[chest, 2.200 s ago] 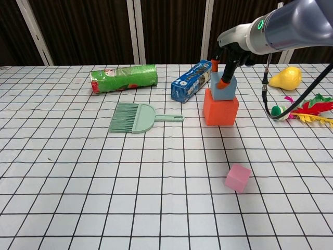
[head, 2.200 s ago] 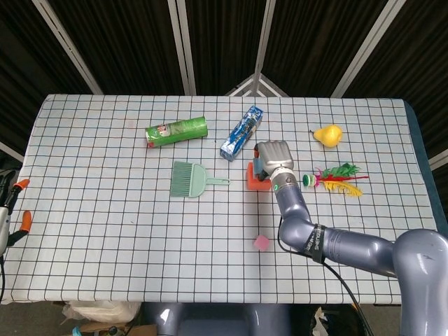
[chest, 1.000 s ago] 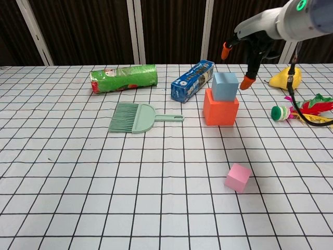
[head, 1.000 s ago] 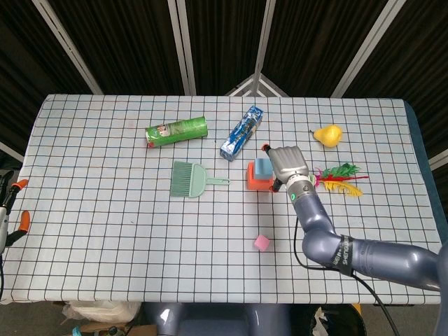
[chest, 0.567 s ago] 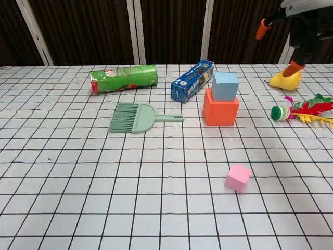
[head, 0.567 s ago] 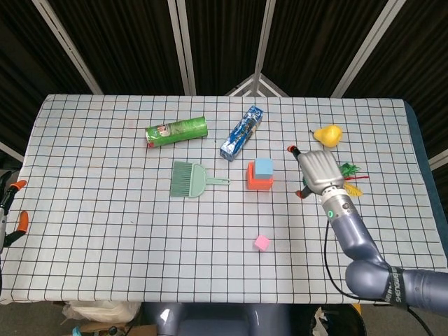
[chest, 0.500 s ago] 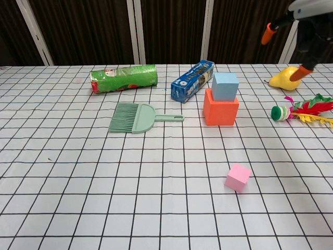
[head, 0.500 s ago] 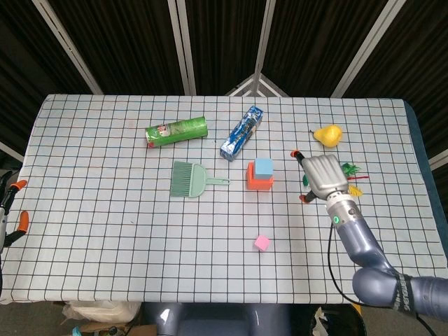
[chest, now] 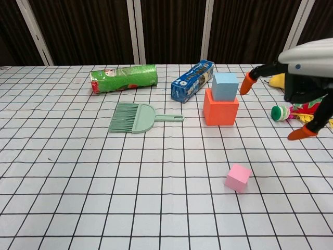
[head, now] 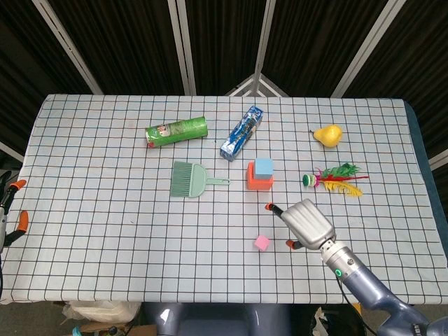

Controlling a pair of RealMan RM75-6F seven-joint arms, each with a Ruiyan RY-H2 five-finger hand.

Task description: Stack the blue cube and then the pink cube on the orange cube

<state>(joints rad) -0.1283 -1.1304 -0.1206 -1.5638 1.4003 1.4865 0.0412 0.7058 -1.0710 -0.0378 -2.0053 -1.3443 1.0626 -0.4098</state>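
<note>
Two of the three cubes are already stacked: the small light-blue foam cube (head: 263, 166) (chest: 225, 86) sits on top of the larger orange foam cube (head: 257, 180) (chest: 220, 109), near the middle of the worktop (head: 105, 210) (chest: 78, 182), which is covered in a white cloth with a black grid. The small pink foam cube (head: 262, 243) (chest: 238, 177) lies alone on the cloth, nearer the robot and well apart from the stack.

The right hand (head: 306, 222) (chest: 304, 78), grey with orange-tipped fingers (head: 269, 206) (chest: 246, 83), hovers above the cloth just right of the pink cube, fingers spread and holding nothing. About two seconds earlier it was at the stack, gripping the blue cube on the orange one; since then it has let go, swung out to the right past the feathered toy, and come back toward the robot to its place beside the pink cube. The cubes themselves have not moved since the release.

The left hand (head: 8, 210) shows only at the far left edge of the head view, off the worktop; its fingers are spread.

Around the stack: a mint-green plastic hand brush (head: 189, 179) (chest: 136, 117) to its left, a blue rectangular carton (head: 241, 133) (chest: 192, 81) just behind it, a green cylindrical can (head: 176, 131) (chest: 124, 78) lying on its side farther left, a red, green and yellow feathered shuttlecock (head: 334, 178) (chest: 307, 110) to the right, and a yellow pear-shaped toy (head: 327, 134) (chest: 276, 79) behind that.
</note>
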